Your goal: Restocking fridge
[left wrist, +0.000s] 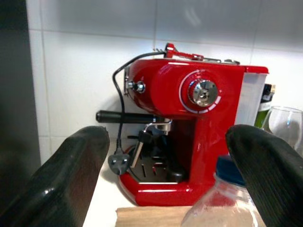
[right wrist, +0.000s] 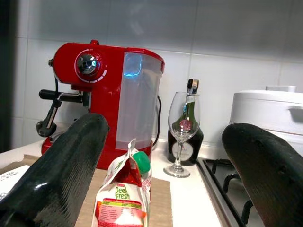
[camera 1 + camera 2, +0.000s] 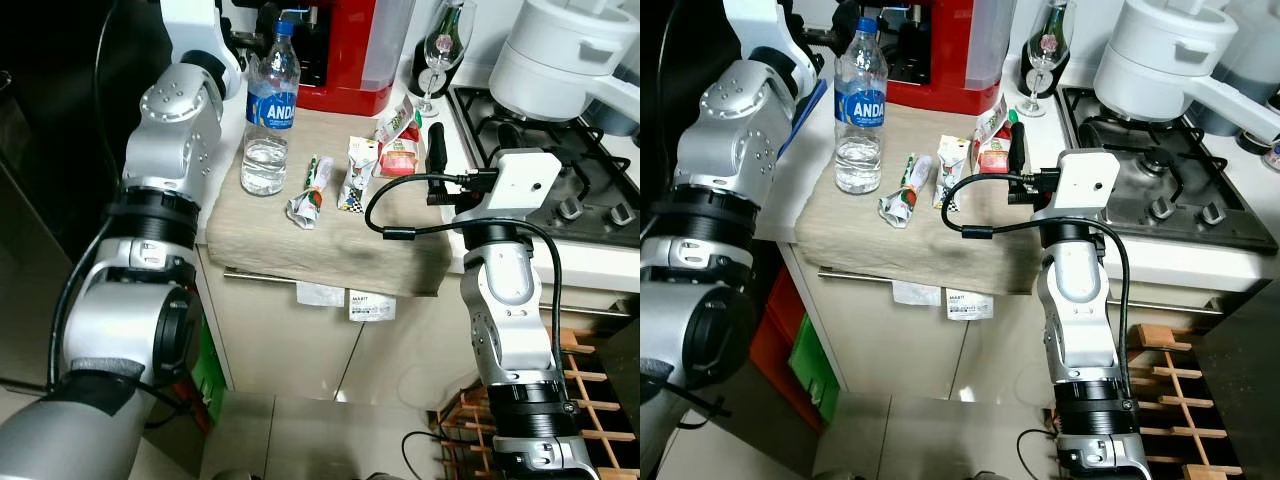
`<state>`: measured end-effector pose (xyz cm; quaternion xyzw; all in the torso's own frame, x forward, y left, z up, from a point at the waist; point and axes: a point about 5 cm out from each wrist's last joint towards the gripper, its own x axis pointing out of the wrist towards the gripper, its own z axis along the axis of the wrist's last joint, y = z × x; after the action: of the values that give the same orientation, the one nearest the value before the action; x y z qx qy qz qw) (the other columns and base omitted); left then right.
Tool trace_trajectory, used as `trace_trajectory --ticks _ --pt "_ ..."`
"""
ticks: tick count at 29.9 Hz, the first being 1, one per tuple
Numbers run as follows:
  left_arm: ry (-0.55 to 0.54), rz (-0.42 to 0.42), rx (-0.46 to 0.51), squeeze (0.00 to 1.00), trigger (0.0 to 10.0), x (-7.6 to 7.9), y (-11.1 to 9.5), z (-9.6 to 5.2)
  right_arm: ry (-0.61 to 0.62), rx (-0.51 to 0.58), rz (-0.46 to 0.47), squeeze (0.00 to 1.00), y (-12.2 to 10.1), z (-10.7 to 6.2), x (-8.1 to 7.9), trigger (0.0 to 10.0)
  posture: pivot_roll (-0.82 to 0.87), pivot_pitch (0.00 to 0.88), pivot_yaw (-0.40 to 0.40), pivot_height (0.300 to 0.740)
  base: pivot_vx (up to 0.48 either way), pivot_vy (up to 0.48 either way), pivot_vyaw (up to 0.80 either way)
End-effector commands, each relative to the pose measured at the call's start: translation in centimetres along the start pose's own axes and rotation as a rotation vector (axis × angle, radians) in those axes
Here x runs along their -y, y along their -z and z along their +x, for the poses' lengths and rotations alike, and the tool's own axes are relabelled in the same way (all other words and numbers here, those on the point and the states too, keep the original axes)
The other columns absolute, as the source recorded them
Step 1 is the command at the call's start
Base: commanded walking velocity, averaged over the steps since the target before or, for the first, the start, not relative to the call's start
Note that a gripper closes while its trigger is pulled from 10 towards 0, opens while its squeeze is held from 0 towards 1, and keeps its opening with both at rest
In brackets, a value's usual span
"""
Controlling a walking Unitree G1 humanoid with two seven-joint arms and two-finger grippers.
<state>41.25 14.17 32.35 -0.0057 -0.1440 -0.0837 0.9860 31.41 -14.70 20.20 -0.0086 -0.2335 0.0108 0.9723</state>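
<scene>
Carton (image 2: pixel 124 201), glossy, gabled, green cap, stands near counter's stove-side edge between my spread right gripper (image 2: pixel 161 179) fingers, untouched. Clear ribbed bottle (image 3: pixel 270 115) before my spread left gripper (image 1: pixel 165 179).

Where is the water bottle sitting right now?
In the left eye view the water bottle stands upright at the left end of the beige mat, in front of the red coffee machine, with a crumpled pouch just to its right.
</scene>
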Motion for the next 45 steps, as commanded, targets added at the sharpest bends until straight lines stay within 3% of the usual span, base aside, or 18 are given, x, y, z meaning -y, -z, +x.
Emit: trace_trajectory --ticks 1,10,16,18,21,28,33,37,45 --pt "0.015 0.02 0.0 0.0 10.0 0.1 -0.6 0.5 0.011 -0.001 -0.011 0.0 -0.3 -0.3 0.2 10.0 -0.09 0.0 -0.008 0.74 0.0 0.0 0.0" --pt "-0.054 0.084 0.086 0.0 10.0 -1.0 -1.9 0.0 0.009 -0.03 0.008 0.0 0.1 -0.5 -0.3 10.0 -0.06 0.0 -0.017 0.74 0.0 0.0 0.0" --pt "-0.099 0.052 0.129 0.0 10.0 -1.5 -1.3 -1.2 -0.007 -0.04 0.009 0.0 0.3 -0.1 -0.4 10.0 -0.04 0.0 -0.046 0.74 0.0 0.0 0.0" --pt "-0.088 0.055 0.126 0.0 10.0 -1.5 -0.8 -2.0 -0.02 -0.042 0.011 0.0 0.4 0.3 -0.5 10.0 -0.04 0.0 -0.056 0.74 0.0 0.0 0.0" --pt "-0.085 0.058 0.128 0.0 10.0 -1.5 -0.8 -2.1 -0.023 -0.041 0.011 0.0 0.4 0.3 -0.5 10.0 -0.04 0.0 -0.056 0.74 0.0 0.0 0.0" --pt "-0.076 0.085 0.159 0.0 10.0 -1.9 -2.2 -2.1 -0.031 -0.038 0.012 0.0 0.5 0.6 -0.5 10.0 -0.02 0.0 -0.059 0.74 0.0 0.0 0.0" --pt "-0.017 0.097 0.184 0.0 10.0 -1.6 -4.0 -2.1 -0.024 -0.043 0.018 0.0 0.7 0.7 -0.5 10.0 -0.02 0.0 -0.056 0.74 0.0 0.0 0.0" --pt "0.073 0.062 0.177 0.0 10.0 -0.8 -5.1 -2.0 -0.022 -0.036 0.014 0.0 0.7 1.0 -0.3 10.0 -0.02 0.0 -0.054 0.74 0.0 0.0 0.0" --pt "0.23 0.042 0.106 0.0 10.0 1.3 -4.7 -2.0 -0.02 -0.034 0.014 0.0 0.8 0.9 -0.3 10.0 -0.02 0.0 -0.042 0.74 0.0 0.0 0.0"
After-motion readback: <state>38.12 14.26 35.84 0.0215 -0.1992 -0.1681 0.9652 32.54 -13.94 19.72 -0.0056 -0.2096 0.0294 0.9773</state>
